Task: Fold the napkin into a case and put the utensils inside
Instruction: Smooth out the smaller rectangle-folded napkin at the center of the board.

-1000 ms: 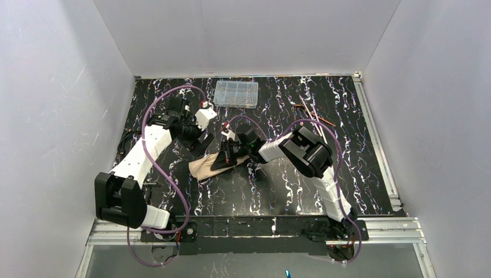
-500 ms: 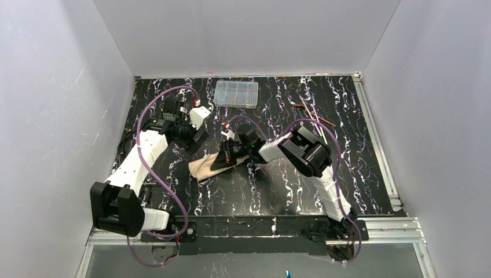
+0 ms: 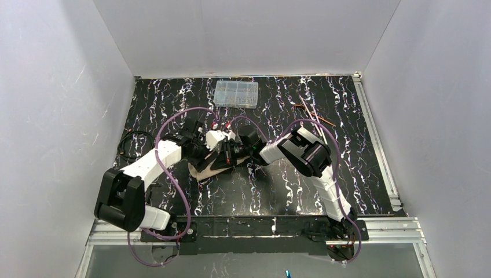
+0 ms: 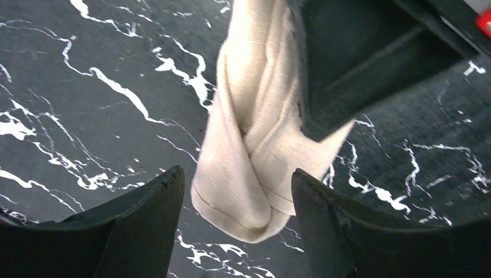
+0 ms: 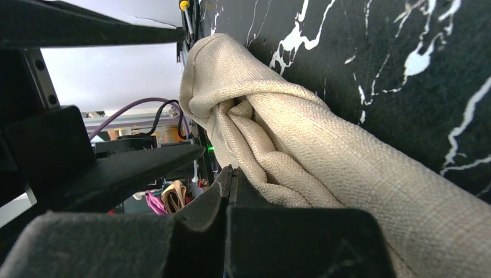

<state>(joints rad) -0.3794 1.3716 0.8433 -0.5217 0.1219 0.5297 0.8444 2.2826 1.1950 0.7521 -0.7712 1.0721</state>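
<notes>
The napkin is a beige cloth twisted into a loose roll on the black marble table, seen close in the left wrist view. My left gripper is open and straddles the roll's rounded end, with a gap on each side. My right gripper is shut, its closed fingers lying against the napkin; no cloth shows between them. In the top view the left gripper and the right gripper meet over the cloth. The copper utensils lie at the back right.
A clear plastic compartment box stands at the back centre. Purple cables loop over both arms. A metal rail runs along the table's right edge, and white walls close three sides.
The left arm has swung from the back left toward the centre, bringing its gripper onto the napkin beside the right gripper. The right arm and the napkin have stayed put.
</notes>
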